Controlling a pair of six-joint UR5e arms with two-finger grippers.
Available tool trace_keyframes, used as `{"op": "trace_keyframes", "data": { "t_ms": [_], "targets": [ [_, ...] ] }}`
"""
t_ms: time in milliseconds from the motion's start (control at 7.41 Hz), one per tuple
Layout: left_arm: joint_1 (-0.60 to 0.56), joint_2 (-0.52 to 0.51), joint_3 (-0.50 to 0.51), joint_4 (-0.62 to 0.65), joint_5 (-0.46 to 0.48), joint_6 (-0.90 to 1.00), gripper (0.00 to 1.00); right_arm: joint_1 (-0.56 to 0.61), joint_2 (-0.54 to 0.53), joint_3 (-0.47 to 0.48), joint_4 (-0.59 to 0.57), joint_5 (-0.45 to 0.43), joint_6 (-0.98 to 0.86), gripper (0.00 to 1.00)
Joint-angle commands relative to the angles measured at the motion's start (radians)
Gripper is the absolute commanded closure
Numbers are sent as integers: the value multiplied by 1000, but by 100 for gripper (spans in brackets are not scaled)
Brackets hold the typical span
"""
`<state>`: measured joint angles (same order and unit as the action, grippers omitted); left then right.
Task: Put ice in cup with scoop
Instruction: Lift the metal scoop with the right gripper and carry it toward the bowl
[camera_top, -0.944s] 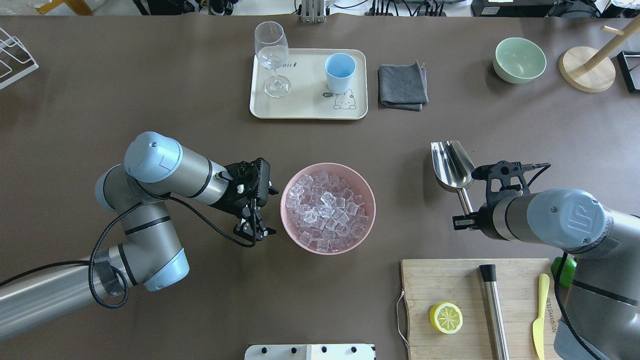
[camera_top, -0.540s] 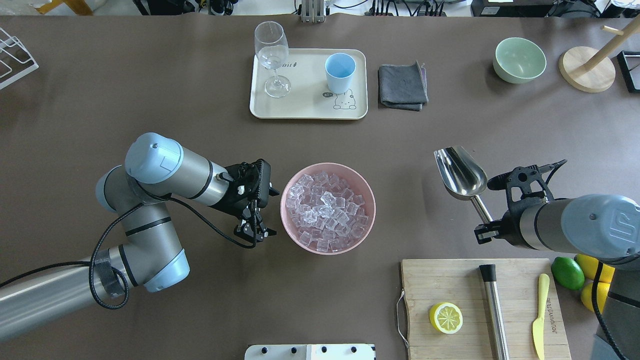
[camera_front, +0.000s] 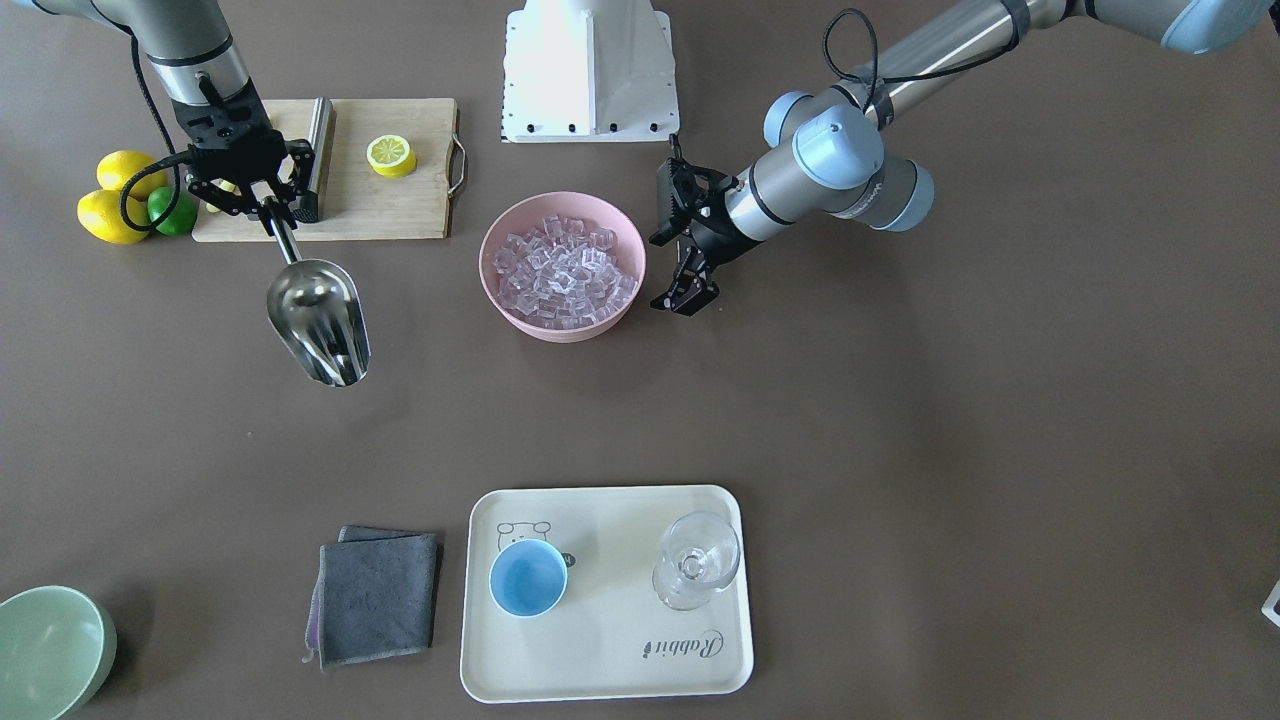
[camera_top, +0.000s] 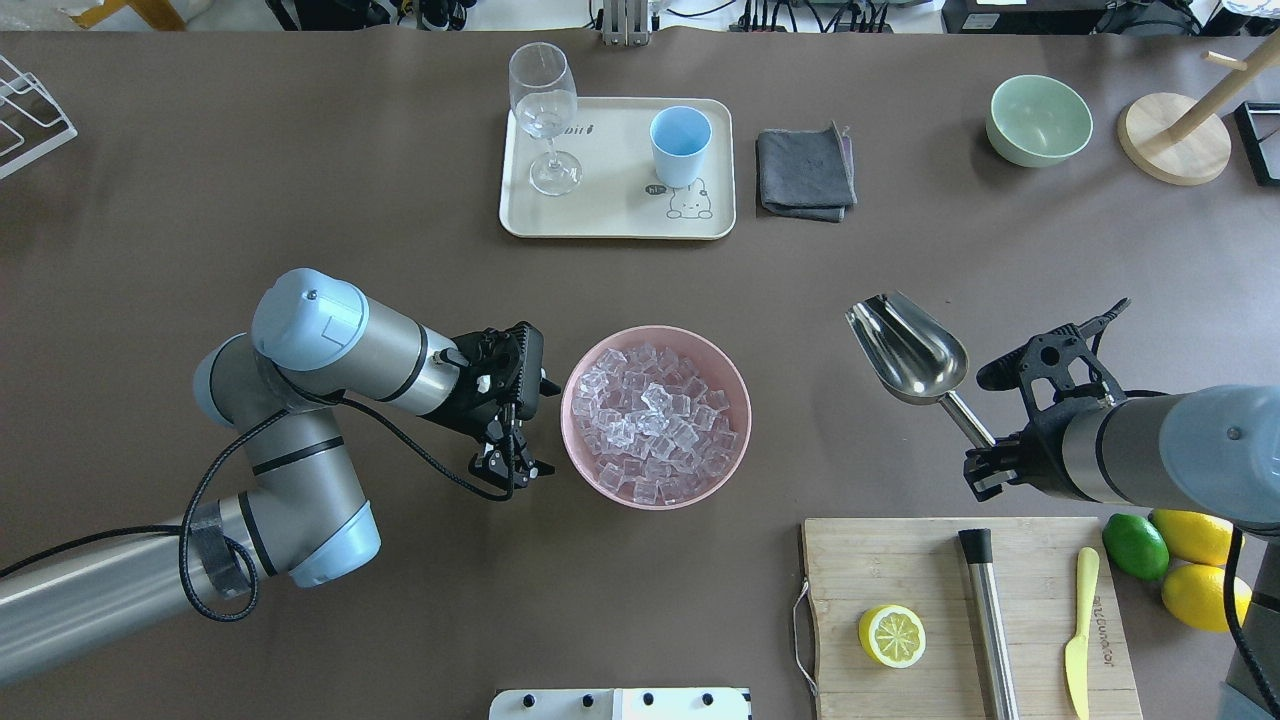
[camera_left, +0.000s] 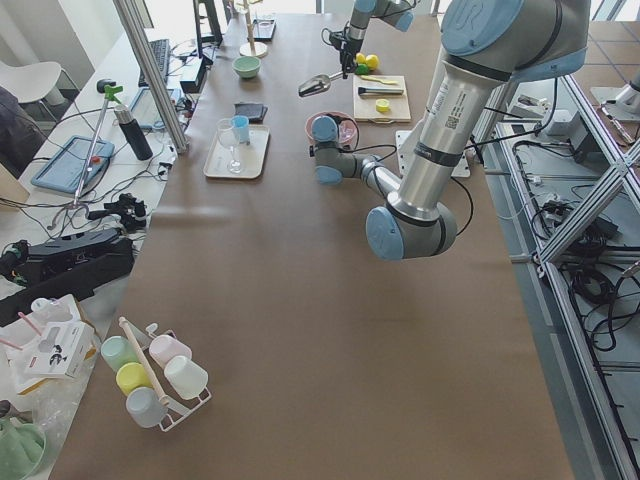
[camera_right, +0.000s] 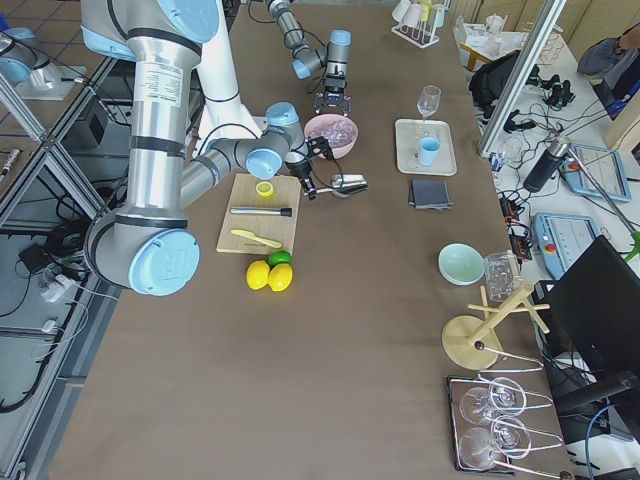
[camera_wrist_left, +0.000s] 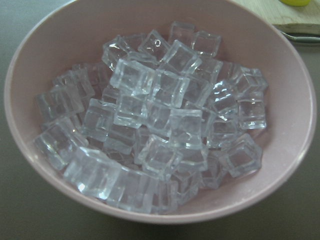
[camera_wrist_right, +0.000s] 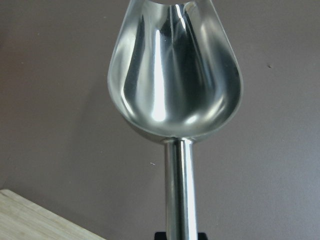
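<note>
Right pincer (camera_top: 988, 458): is clamping the thin rod handle of the scoop (camera_top: 910, 352), holding it clear of the worktop (camera_top: 300, 150).
Scoop: is reaching forward from the right pincer, angled toward the left pincer's side; its trough is showing empty.
Left pincer (camera_top: 510, 462): is hovering with jaws apart, gripping nothing.
Pink bowl (camera_top: 566, 415): is sitting just beside the left pincer, between the two pincers, and is carrying a heap of ice (camera_top: 655, 420).
Cup (camera_top: 680, 140): is standing upright and empty on a cream tray (camera_top: 620, 215), well beyond both pincers.
Wine glass (camera_top: 543, 105): is sharing that tray, on the left pincer's side of the cup.
</note>
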<state>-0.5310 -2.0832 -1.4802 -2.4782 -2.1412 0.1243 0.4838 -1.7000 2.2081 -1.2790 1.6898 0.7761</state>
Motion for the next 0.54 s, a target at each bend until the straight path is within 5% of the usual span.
{"op": "trace_keyframes", "data": {
  "t_ms": [0, 405],
  "targets": [
    [11, -5, 0, -1, 1, 0, 2, 2, -29, 88, -23, 36, -70, 100],
    [11, -5, -3, -2, -3, 0, 2, 9, 6, 216, -226, 39, -235, 100]
  ]
}}
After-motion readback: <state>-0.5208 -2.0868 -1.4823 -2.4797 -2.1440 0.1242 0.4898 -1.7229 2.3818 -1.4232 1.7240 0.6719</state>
